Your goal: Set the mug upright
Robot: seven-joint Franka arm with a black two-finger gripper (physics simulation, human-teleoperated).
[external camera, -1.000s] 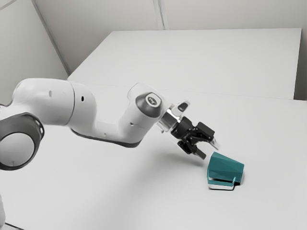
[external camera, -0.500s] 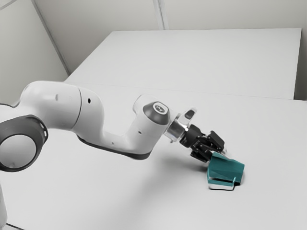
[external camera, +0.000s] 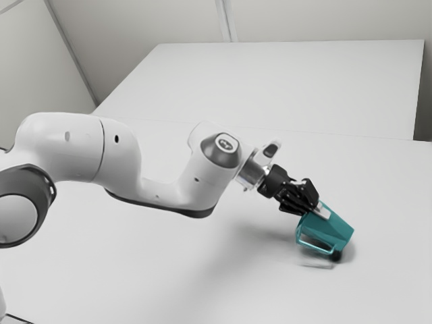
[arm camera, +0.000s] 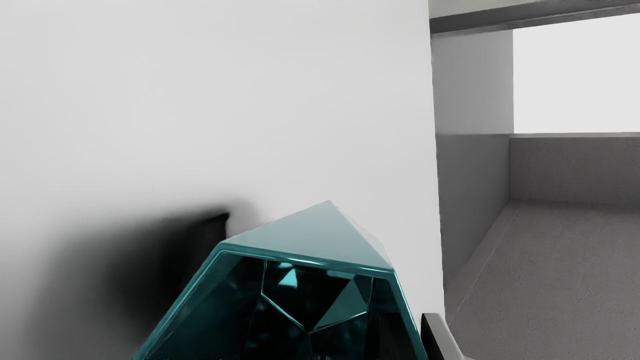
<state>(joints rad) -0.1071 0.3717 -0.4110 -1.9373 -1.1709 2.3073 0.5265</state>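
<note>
The mug (external camera: 331, 231), held tilted at the tool's tips over the counter (external camera: 169, 270), is pinched by one wall in the tool (external camera: 318, 208) and could be rolled sideways if that off-centre grip slips.

The faceted teal mug (external camera: 335, 227) tilts over the white table (external camera: 385, 175).

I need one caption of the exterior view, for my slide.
Black gripper of a Franka arm holding a tilted teal mug near its rim, at a white table.
</note>
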